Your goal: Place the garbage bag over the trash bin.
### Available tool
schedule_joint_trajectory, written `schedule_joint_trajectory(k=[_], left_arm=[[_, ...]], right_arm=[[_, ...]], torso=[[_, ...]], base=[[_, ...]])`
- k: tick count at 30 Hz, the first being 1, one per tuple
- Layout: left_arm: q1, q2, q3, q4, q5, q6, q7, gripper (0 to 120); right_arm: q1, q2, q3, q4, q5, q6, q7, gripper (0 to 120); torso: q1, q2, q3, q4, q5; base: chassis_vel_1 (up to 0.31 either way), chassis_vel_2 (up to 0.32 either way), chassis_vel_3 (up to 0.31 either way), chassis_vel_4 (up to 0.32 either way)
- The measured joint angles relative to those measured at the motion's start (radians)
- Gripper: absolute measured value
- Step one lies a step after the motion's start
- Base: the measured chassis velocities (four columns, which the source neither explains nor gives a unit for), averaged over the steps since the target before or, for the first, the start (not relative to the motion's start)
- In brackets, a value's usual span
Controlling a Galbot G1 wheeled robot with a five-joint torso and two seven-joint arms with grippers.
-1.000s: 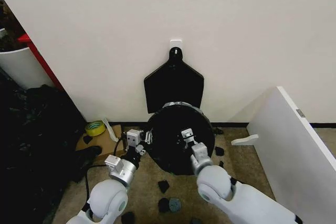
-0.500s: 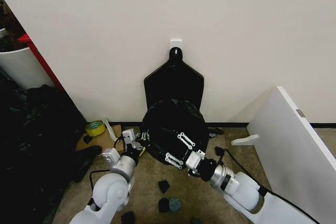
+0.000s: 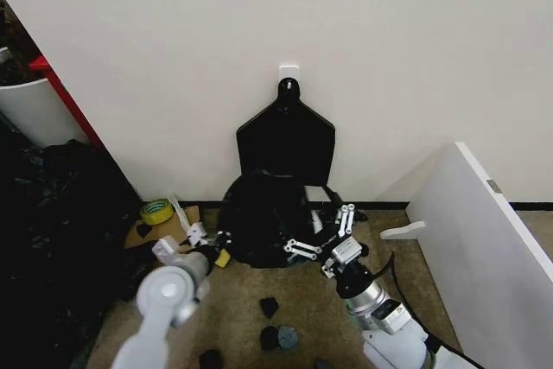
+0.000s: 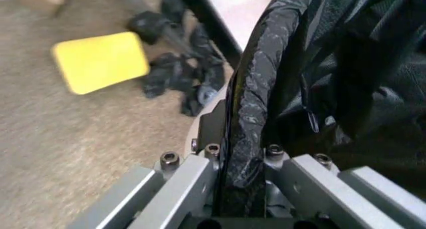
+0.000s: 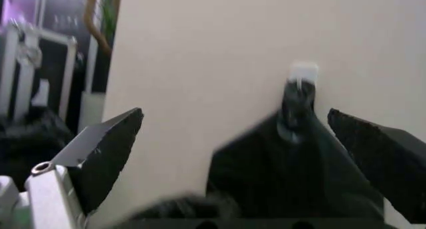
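Left pincer [image 4: 243, 199] pinching garbage bag [image 3: 259, 218] — right pincer [image 3: 324, 232] spread, empty

This looks like a makeshift test corner of a lab or workroom rather than a lived-in home: a bare cream wall [image 3: 363, 32] meets worn brown carpet [image 3: 242, 317] along a dark baseboard. Work clutter lies about the floor, with a roll of yellow tape [image 3: 156, 211] on a piece of cardboard [image 3: 173, 229], small black scraps [image 3: 270, 307], and a white panel [image 3: 484, 239] leaning at the right. A black dustpan [image 3: 286, 140] hangs from a small white hook [image 3: 289, 70] on the wall, and a heap of black plastic [image 3: 60, 213] is piled at the left.
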Motion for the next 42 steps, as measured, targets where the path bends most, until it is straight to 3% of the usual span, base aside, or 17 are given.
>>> schedule_joint_trajectory(k=[8, 30, 39, 40, 42], left_arm=[[0.006, 0.012, -0.083, -0.037, -0.107, 0.035, -0.02, 1], [0.056, 0.008, -0.089, -0.154, -0.129, 0.066, -0.014, 1], [0.057, 0.018, -0.071, -0.146, -0.093, 0.061, 0.002, 1], [0.057, 0.022, -0.059, -0.142, -0.067, 0.054, 0.015, 1], [0.056, 0.034, -0.024, -0.134, -0.005, 0.031, 0.046, 1]], right_arm=[[-0.014, 0.01, -0.005, -0.132, -0.08, 0.053, -0.086, 100], [0.051, 0.076, 0.024, -0.364, -0.17, 0.109, -0.144, 100], [0.051, 0.051, 0.061, -0.363, -0.171, 0.154, -0.149, 100], [0.051, 0.039, 0.069, -0.362, -0.137, 0.183, -0.186, 100], [0.05, 0.009, 0.095, -0.367, 0.027, 0.271, -0.384, 100]], torso=[[0.0, 0.0, 0.0, -0.0002, 0.0001], [0.0, 0.0, 0.0, -0.0002, 0.0002], [0.0, 0.0, 0.0, -0.0002, 0.0002], [0.0, 0.0, 0.0, -0.0001, 0.0003], [0.0, 0.0, 0.0, -0.0002, 0.0001]], base=[[0.0, 0.0, 0.0, 0.0], [0.0, 0.0, 0.0, 0.0], [0.0, 0.0, 0.0, 0.0], [0.0, 0.0, 0.0, 0.0], [0.0, 0.0, 0.0, 0.0]])
